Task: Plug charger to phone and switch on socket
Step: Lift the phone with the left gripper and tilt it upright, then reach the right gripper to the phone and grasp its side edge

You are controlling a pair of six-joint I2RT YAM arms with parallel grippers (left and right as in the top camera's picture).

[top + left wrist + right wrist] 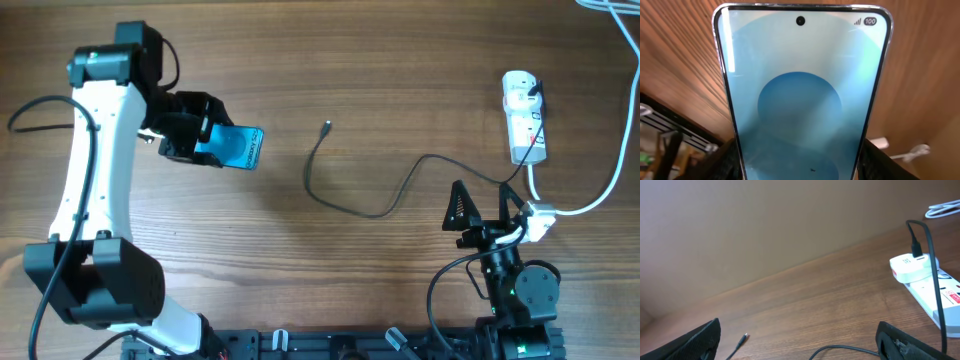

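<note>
The left gripper (pixel 220 142) is closed on the phone (pixel 243 149), at the left side of the table (pixel 330 290) towards the far edge. In the left wrist view its dark fingers (pixel 722 161) press the two long edges of the phone (pixel 800 100) near the lower end, and the lit blue screen faces the camera. The phone is off the wood.

The charger (pixel 375 213) lies loose across the middle of the table. Its small tip (pixel 328 126) rests free on the wood, well apart from the phone and to its right. Its black plug (pixel 538 97) sits in the white socket (pixel 522 118) at the far right.

The right gripper (pixel 482 200) is at the near right, nearer than the socket. Its jaws are spread wide and hold nothing. In the right wrist view the charger's black cable crosses the wood between its fingers (pixel 695 342); the charger's tip (pixel 743 339) is just beyond the left one and the socket (pixel 935 287) is off to the right. The socket's white lead (pixel 612 180) curves away to the far right corner.
</note>
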